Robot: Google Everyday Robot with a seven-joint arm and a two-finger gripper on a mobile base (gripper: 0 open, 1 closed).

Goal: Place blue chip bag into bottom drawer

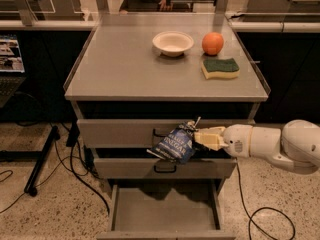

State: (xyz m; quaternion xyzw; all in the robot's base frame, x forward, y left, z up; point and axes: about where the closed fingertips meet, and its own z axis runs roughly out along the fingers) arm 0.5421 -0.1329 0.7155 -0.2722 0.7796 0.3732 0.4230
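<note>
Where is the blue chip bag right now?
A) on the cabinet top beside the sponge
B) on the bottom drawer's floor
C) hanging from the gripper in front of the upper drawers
C: the gripper pinches the blue chip bag by its top, in front of the upper drawers, above the open bottom drawer.

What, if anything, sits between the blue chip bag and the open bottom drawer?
Nothing visible. The gripper holds the blue chip bag in front of the upper drawers, and the bottom drawer stands pulled out directly below it.
</note>
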